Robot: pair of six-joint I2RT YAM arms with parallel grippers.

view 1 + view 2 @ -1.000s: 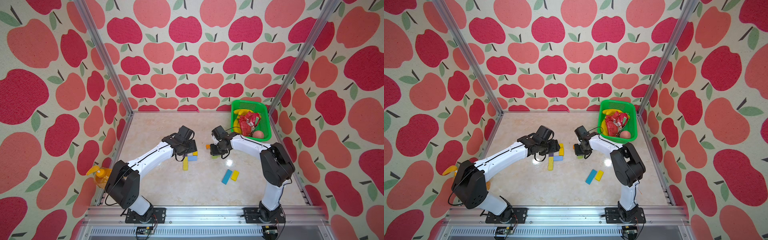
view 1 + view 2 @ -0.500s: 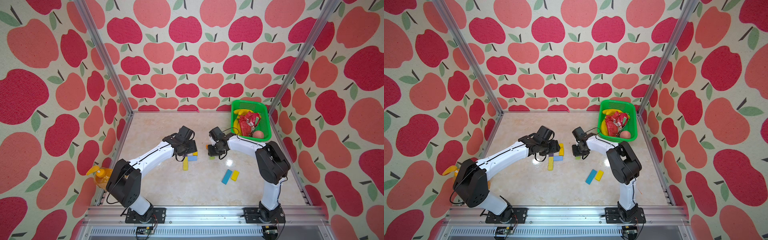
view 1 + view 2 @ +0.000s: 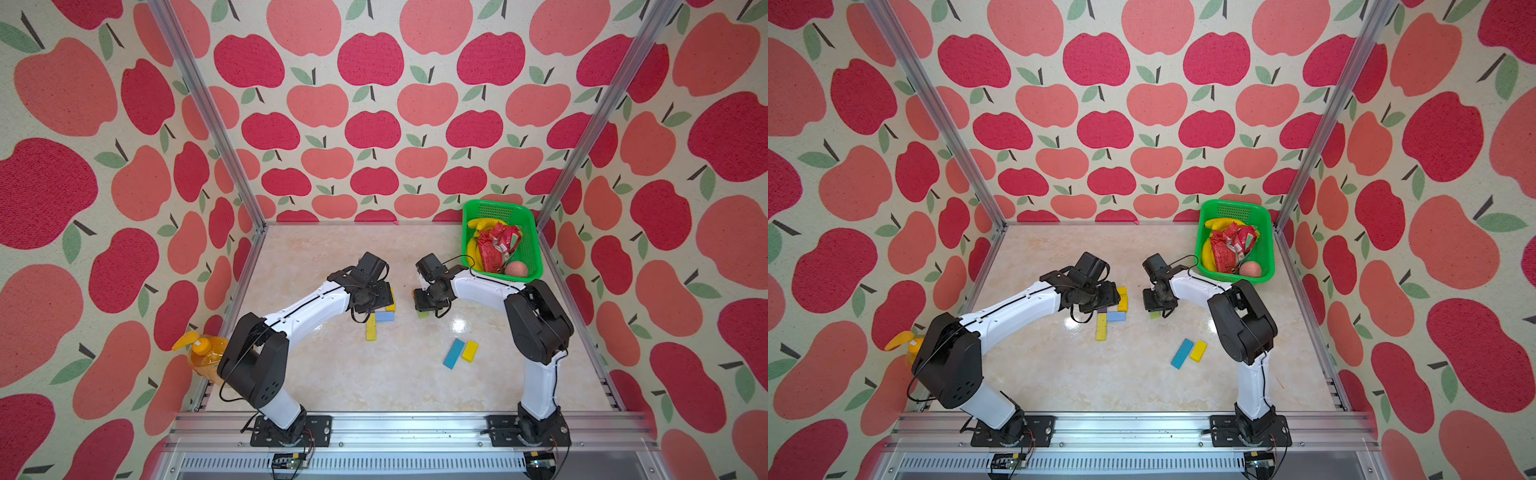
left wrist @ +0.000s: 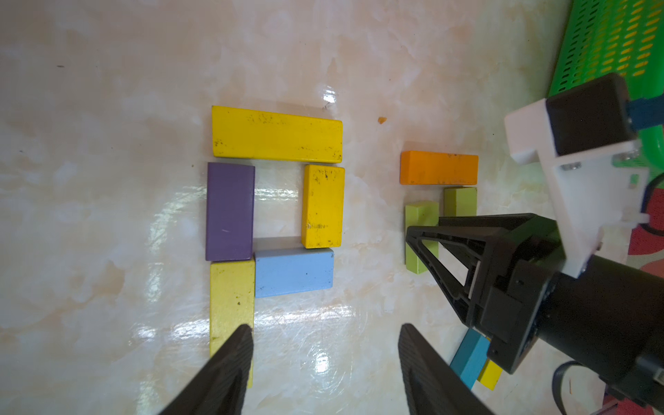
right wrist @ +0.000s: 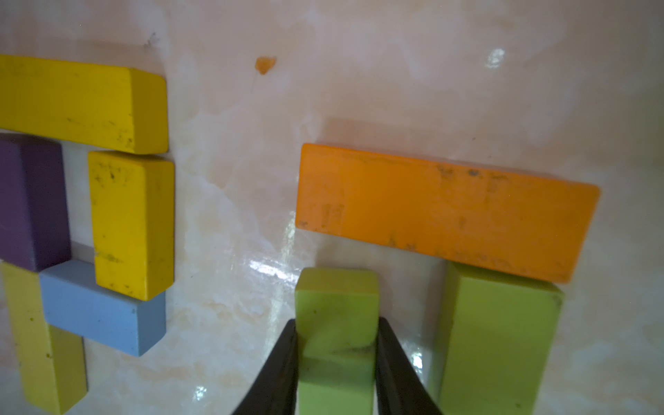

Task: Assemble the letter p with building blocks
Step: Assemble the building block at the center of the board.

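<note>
A five-block letter p lies flat: long yellow block (image 4: 276, 134), purple (image 4: 230, 212), short yellow (image 4: 323, 206), light blue (image 4: 294, 272) and a yellow stem (image 4: 231, 294). My left gripper (image 4: 325, 327) hangs open over bare floor beside the stem, holding nothing. To the right lies an orange block (image 5: 445, 212) with a light green block (image 5: 499, 334) butted under one end. My right gripper (image 5: 337, 323) is shut on a second light green block (image 5: 337, 298), whose end sits just short of the orange one. In both top views the grippers (image 3: 376, 297) (image 3: 428, 303) face each other mid-floor.
A blue block (image 3: 454, 353) and a yellow block (image 3: 470, 350) lie side by side nearer the front. A green basket (image 3: 494, 203) with bananas, a red packet and a round fruit stands at the back right. An orange bottle (image 3: 203, 353) stands at the left edge.
My right gripper has shifted slightly left toward the finished figure, still holding the light green block. The left arm has barely moved.
</note>
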